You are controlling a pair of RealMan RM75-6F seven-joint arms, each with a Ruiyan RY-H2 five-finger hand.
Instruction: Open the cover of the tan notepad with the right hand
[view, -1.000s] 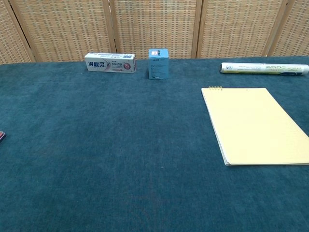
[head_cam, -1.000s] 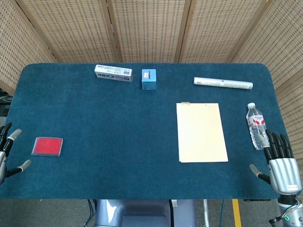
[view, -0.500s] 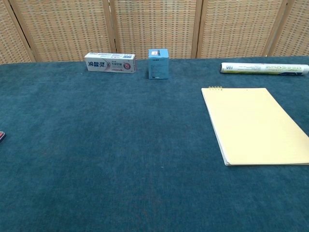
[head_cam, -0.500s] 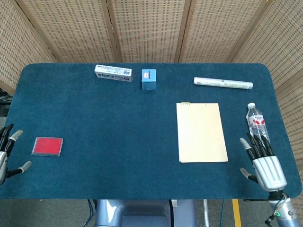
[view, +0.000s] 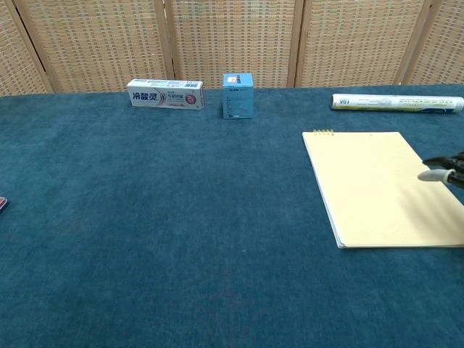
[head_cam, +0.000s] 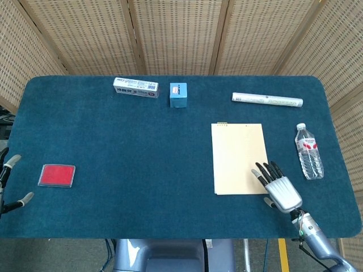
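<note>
The tan notepad lies flat and closed on the blue table, its near right corner directly under the fingertips of the right hand. A second ago that hand was held well off to the right, beside the water bottle; it has since been swung inward, and its fingers are now spread over the pad's corner, holding nothing. In the chest view the fingertips are seen entering from the right edge, with a shadow thrown onto the page beneath. The reach is judged nearly done, while the lifting of the cover is not yet begun.

The pad is seen as a plain pale sheet with a small binding at its far edge, so the cover is probably to be raised from the near edge, close to the hand.

Beyond the hand, a white tube is laid; far to its left, a blue box and a toothpaste carton. The left hand is held open at the table's edge, just beside a red card.
</note>
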